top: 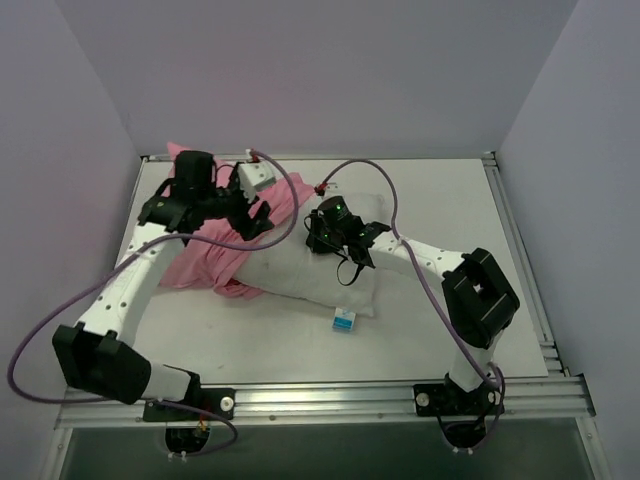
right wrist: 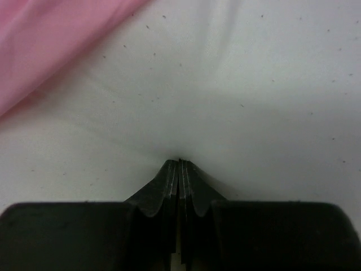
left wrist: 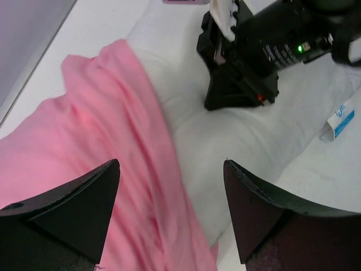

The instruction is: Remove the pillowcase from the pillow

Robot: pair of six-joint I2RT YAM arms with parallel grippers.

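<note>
The white pillow lies mid-table with its blue-and-white tag at the near right corner. The pink pillowcase covers its left end, bunched up. My left gripper is open and empty, hovering over the pillowcase edge; in the left wrist view the gripper spans the pink pillowcase and the bare pillow. My right gripper is shut, its tips pressed into the pillow's top. In the right wrist view, the gripper dents the white pillow, with the pillowcase at upper left.
The table has metal rails along its back, right and near edges. Purple cables loop over both arms. The right arm's black wrist stands just beyond my left gripper. The tag also shows in the left wrist view.
</note>
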